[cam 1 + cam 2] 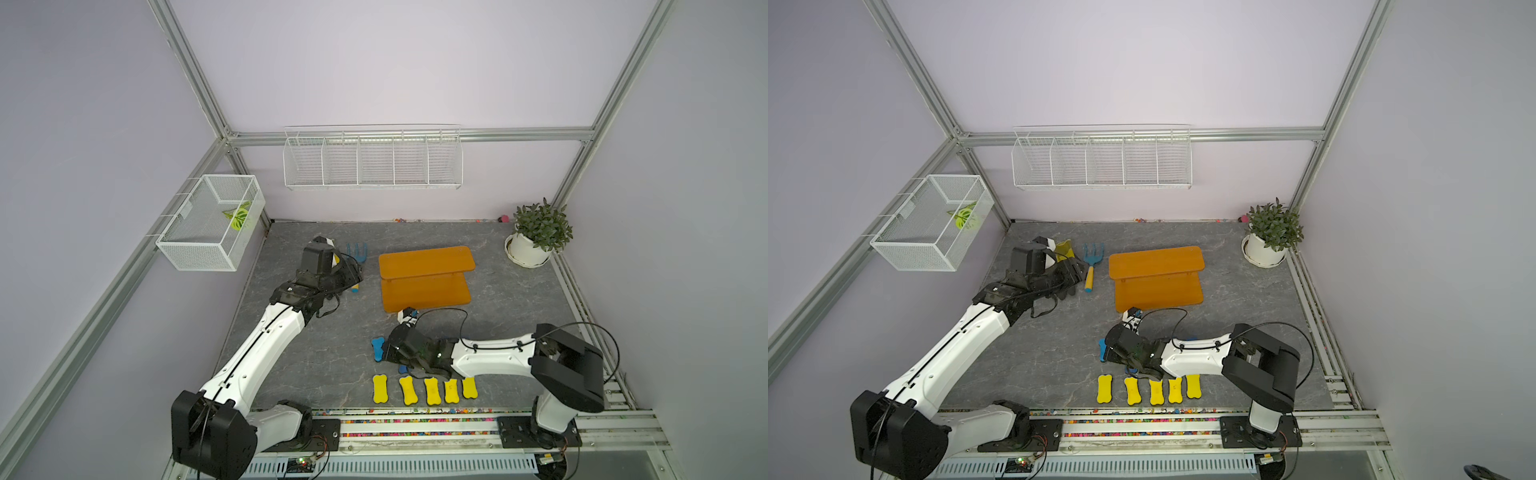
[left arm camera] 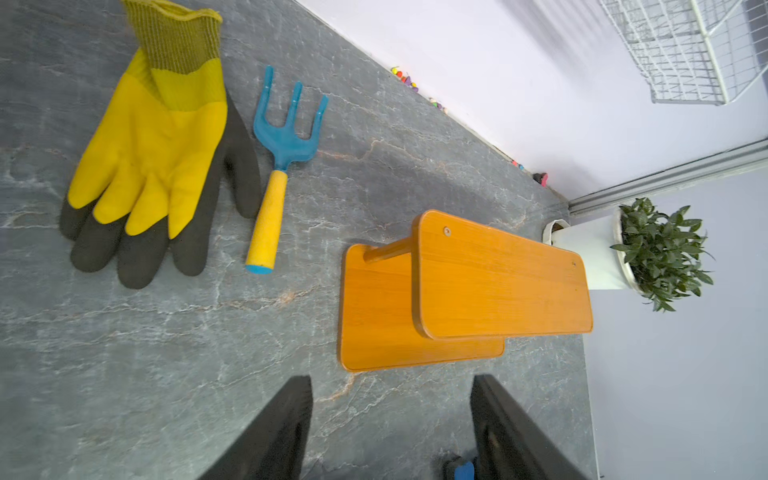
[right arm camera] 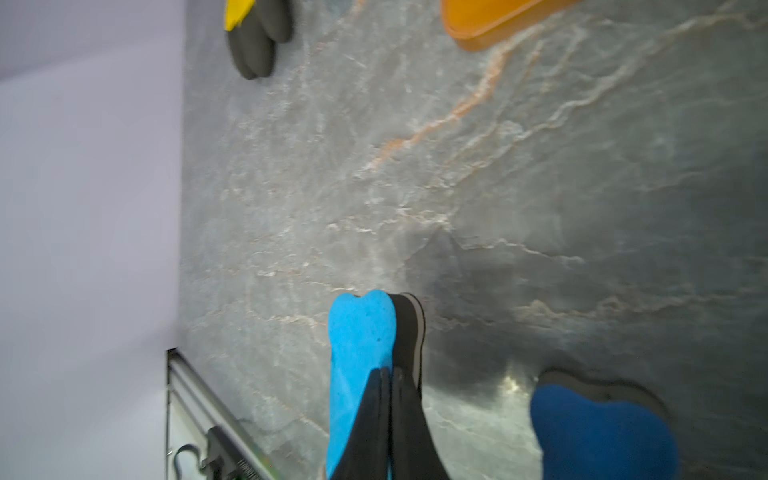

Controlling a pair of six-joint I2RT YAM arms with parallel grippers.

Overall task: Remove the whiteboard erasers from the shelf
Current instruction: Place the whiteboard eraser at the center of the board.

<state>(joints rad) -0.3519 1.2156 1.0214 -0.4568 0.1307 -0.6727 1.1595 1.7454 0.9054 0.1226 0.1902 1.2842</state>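
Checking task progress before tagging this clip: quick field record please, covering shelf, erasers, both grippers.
shelf: no erasers on either tier
left gripper: open, empty, over the table near glove and rake
right gripper: shut, low over the table
yellow erasers: five in a row near the table's front edge
blue erasers: at least two visible on the table, next to the right gripper

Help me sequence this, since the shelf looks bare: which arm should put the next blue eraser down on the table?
Right. Its jaws are shut on a blue eraser, close to the table beside another blue eraser. The left arm's jaws stand open on nothing, far off by the yellow glove.
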